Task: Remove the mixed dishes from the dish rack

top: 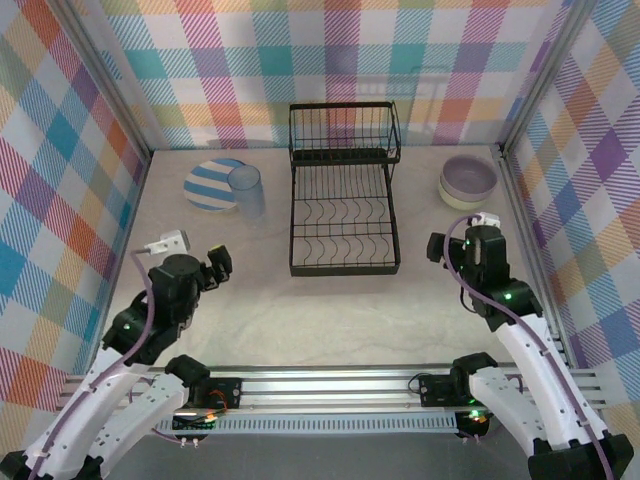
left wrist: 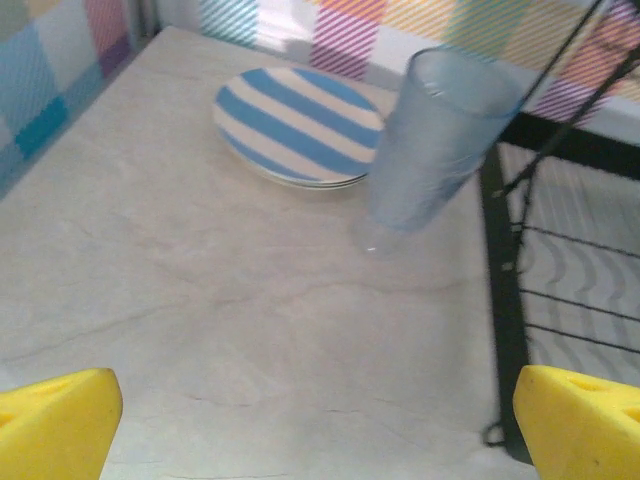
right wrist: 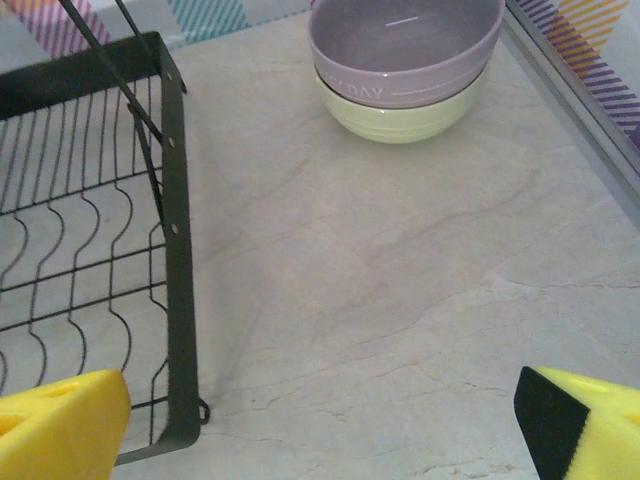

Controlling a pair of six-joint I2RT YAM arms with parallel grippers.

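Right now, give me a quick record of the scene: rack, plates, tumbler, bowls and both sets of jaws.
rack: middle, holds no dishes
plates: striped blue and white, stacked left of the rack
tumbler: upright, between plates and rack
lavender bowl: right of the rack, nested in the green bowl
green bowl: under the lavender bowl
left gripper: jaws open, empty, facing plates and tumbler
right gripper: jaws open, empty, facing the bowls
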